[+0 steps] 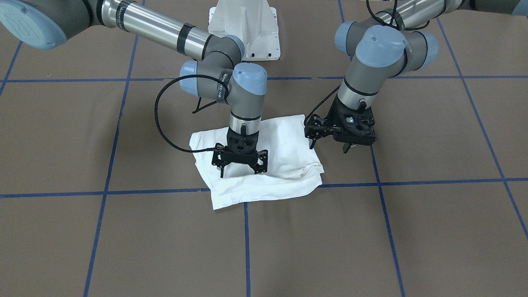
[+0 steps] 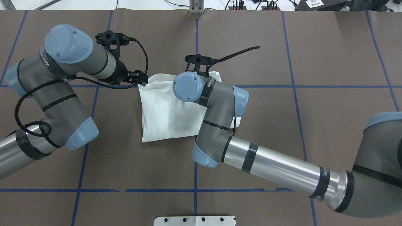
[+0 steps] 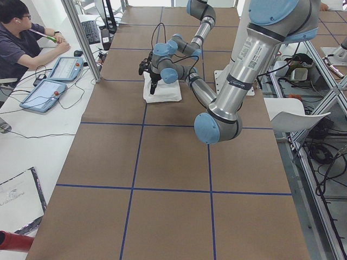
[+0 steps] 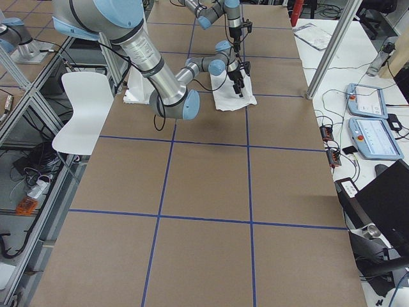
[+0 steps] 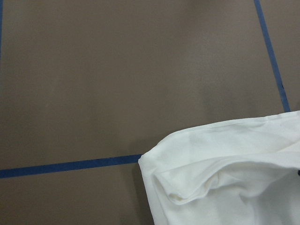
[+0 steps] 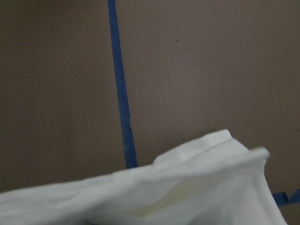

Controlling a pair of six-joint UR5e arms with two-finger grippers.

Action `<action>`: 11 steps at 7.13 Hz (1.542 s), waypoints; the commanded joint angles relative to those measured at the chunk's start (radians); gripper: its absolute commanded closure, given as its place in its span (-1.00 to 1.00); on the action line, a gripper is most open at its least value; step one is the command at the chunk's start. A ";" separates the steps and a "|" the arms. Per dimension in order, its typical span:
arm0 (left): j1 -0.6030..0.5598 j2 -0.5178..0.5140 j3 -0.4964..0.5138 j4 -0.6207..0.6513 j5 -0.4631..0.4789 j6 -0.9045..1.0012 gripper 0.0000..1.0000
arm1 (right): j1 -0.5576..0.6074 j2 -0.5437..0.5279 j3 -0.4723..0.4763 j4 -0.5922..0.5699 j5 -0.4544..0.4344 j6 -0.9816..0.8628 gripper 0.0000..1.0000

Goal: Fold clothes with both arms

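The white T-shirt (image 1: pixel 284 148) lies folded into a rough square on the brown table (image 1: pixel 433 231); its text, collar and label do not show. It also shows in the overhead view (image 2: pixel 163 110). My right gripper (image 1: pixel 241 170) points down at a slant over the shirt's middle, with its jaws spread open and nothing held. In the overhead view the right wrist hides it. My left gripper (image 1: pixel 328 146) hangs open and empty just off the shirt's side edge, near a corner. Both wrist views show only a shirt edge (image 5: pixel 225 178) (image 6: pixel 187 187) and no fingers.
The white pedestal base (image 1: pixel 243 29) stands behind the shirt at the robot's side. Blue tape lines (image 1: pixel 247 239) cross the brown table cover. In the left side view an operator (image 3: pixel 16 43) sits beside the table's edge with tablets (image 3: pixel 46 92).
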 commanded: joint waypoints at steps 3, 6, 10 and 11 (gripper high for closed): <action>0.000 0.010 -0.018 0.000 -0.009 -0.001 -1.00 | 0.103 0.079 -0.208 0.243 -0.049 -0.022 -1.00; 0.017 0.013 0.004 0.003 0.005 -0.014 -1.00 | 0.166 0.076 -0.153 0.200 0.144 -0.112 -1.00; 0.099 -0.043 0.118 0.025 0.121 -0.052 -1.00 | 0.247 -0.088 0.178 -0.073 0.361 -0.270 -1.00; 0.106 -0.083 0.177 0.031 0.151 -0.063 -1.00 | 0.247 -0.096 0.184 -0.073 0.361 -0.276 -1.00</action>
